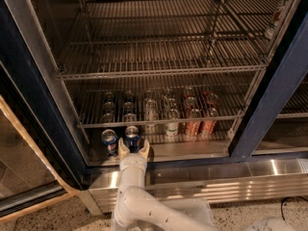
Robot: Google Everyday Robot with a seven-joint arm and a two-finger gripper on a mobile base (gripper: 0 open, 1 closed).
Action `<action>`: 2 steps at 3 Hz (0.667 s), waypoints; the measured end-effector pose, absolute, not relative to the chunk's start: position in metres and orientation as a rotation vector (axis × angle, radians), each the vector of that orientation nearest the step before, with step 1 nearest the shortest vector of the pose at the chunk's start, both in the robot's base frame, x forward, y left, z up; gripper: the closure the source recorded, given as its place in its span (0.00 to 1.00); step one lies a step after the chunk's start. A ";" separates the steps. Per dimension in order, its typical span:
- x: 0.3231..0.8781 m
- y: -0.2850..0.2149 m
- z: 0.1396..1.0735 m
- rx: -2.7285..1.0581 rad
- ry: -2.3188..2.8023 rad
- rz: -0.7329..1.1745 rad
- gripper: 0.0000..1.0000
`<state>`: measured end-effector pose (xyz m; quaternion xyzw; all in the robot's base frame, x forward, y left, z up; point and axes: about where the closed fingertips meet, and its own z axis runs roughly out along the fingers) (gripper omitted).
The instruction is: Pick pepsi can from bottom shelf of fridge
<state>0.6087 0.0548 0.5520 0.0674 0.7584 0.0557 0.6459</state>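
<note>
The fridge stands open in the camera view. On its bottom shelf, at the left, stand two dark-blue cans. My gripper reaches in from below. It is open around the right one, the pepsi can, with one finger on each side. The can stands upright on the shelf. The twin blue can stands just left of it, apart from the gripper.
Beneath a wire rack, the bottom shelf also holds several dark, silver and red cans. The upper wire racks are bare, save a bottle at the top right. The steel kick plate runs below. The open glass door is at the left.
</note>
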 end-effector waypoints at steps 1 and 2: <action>0.610 0.054 0.552 0.157 1.722 0.130 0.38; 0.613 0.053 0.552 0.162 1.716 0.128 0.43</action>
